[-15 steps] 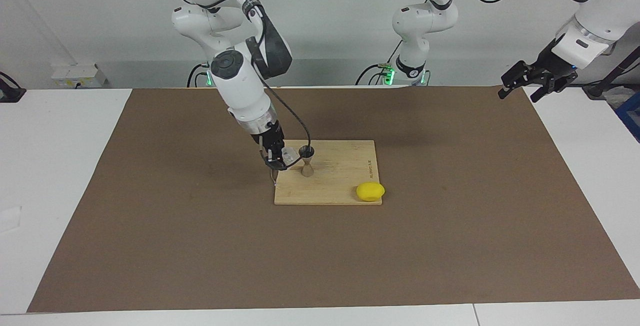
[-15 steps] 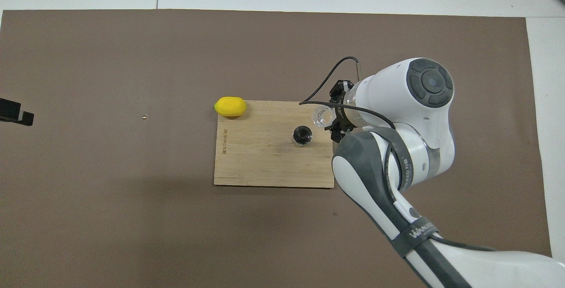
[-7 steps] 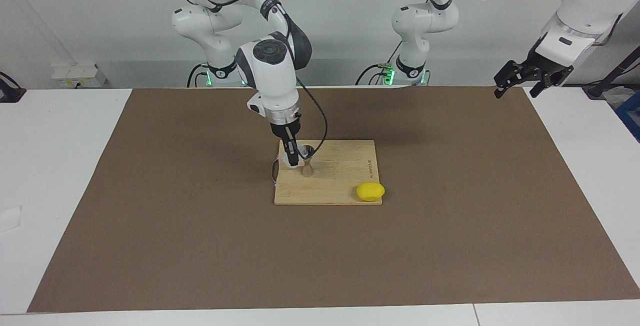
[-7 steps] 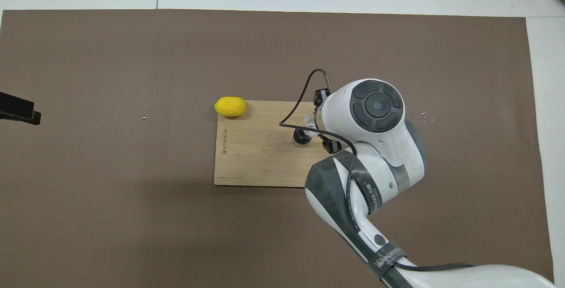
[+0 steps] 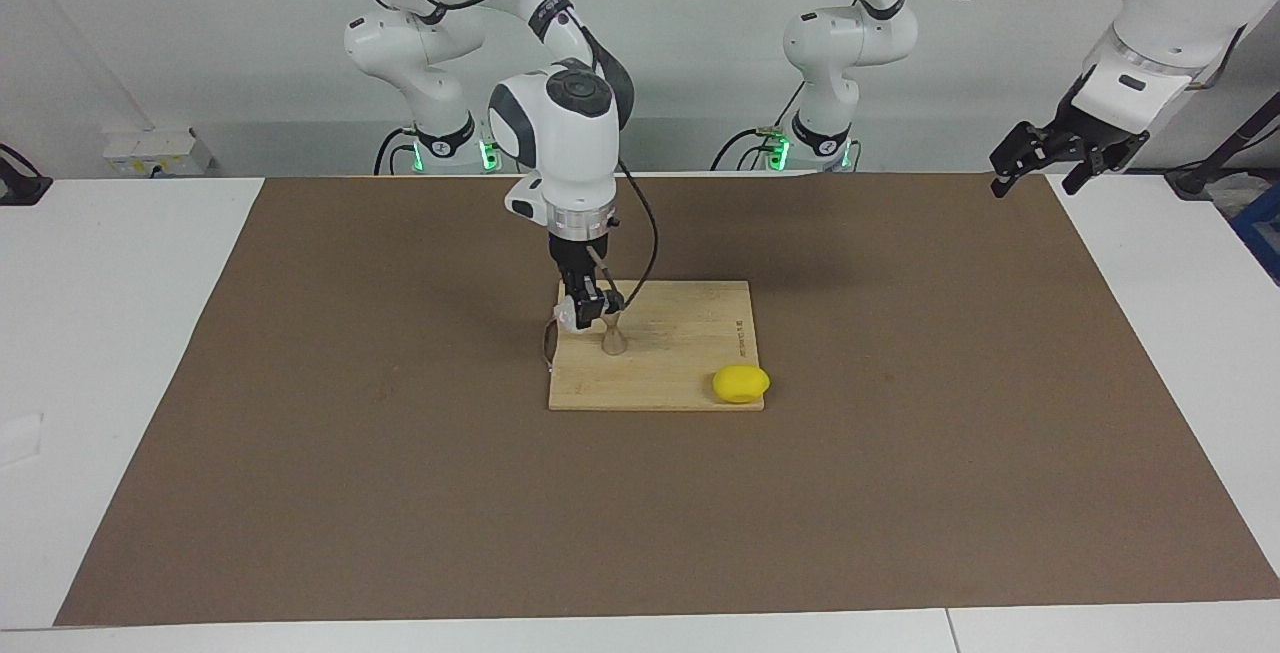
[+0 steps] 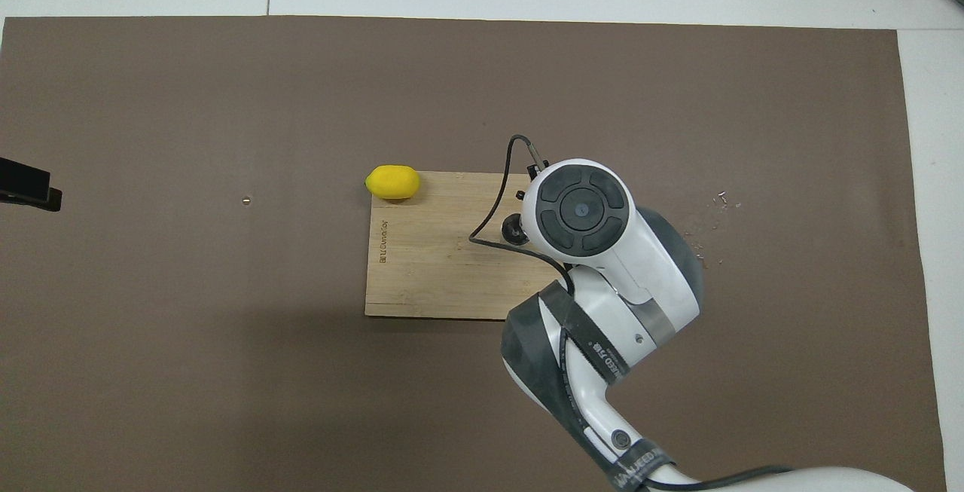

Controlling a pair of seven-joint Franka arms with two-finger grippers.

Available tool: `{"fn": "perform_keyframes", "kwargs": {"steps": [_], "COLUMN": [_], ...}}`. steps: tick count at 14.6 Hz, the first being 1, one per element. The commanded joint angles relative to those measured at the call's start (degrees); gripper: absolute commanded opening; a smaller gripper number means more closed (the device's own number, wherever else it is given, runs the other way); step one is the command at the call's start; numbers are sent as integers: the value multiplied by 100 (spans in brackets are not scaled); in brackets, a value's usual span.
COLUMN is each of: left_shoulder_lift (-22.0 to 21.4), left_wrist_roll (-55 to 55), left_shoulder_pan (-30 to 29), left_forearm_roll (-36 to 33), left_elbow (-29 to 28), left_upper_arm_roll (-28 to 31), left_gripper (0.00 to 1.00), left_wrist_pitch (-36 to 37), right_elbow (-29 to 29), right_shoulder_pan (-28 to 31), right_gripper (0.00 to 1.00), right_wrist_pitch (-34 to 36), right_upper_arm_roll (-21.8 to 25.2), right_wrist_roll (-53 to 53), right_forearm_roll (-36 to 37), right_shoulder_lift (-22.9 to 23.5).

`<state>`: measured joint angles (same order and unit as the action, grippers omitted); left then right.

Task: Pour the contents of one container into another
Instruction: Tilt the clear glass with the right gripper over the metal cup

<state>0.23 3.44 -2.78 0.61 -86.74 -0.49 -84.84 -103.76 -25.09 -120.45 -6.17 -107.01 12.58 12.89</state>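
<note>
My right gripper (image 5: 585, 310) is shut on the small clear glass cup (image 5: 569, 314) and holds it tipped, right at the mouth of the silvery hourglass jigger (image 5: 614, 331). The jigger stands upright on the wooden board (image 5: 690, 348). In the overhead view the right arm's wrist covers the cup and the gripper, and only the jigger's dark rim (image 6: 513, 230) shows beside it. My left gripper (image 5: 1042, 161) is open and empty, raised over the mat's corner at the left arm's end of the table, where that arm waits. Its tip shows at the overhead view's edge (image 6: 26, 189).
A yellow lemon (image 5: 741, 383) lies at the board's corner farther from the robots, toward the left arm's end; it also shows in the overhead view (image 6: 392, 181). The board (image 6: 437, 273) lies on a brown mat. Small specks (image 6: 715, 202) lie on the mat toward the right arm's end.
The right arm's wrist has swung upright and moved over the jigger, bringing the cup from beside it to its mouth and tipping it. The left gripper has barely moved.
</note>
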Motion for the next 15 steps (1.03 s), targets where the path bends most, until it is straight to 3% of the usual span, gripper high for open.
{"fn": "perform_keyframes", "kwargs": {"steps": [1,15], "left_shoulder_lift": [-14,-84], "left_wrist_roll": [-106,-440], "left_shoulder_pan": [-47,-30], "left_forearm_roll": [106,80], "left_elbow": [157,35], "left_upper_arm_roll": [-22,-101], "left_gripper": [100,100], "left_wrist_pitch": [38,-217], "right_elbow": [110,84], "right_shoulder_pan": [-57,-295], "right_gripper": [0,0], "right_wrist_pitch": [206,223], "right_upper_arm_roll": [-7,-16], "right_wrist_roll": [-101,-75], "right_forearm_roll": [306,1088], "right_shoulder_lift": [-23,-76]}}
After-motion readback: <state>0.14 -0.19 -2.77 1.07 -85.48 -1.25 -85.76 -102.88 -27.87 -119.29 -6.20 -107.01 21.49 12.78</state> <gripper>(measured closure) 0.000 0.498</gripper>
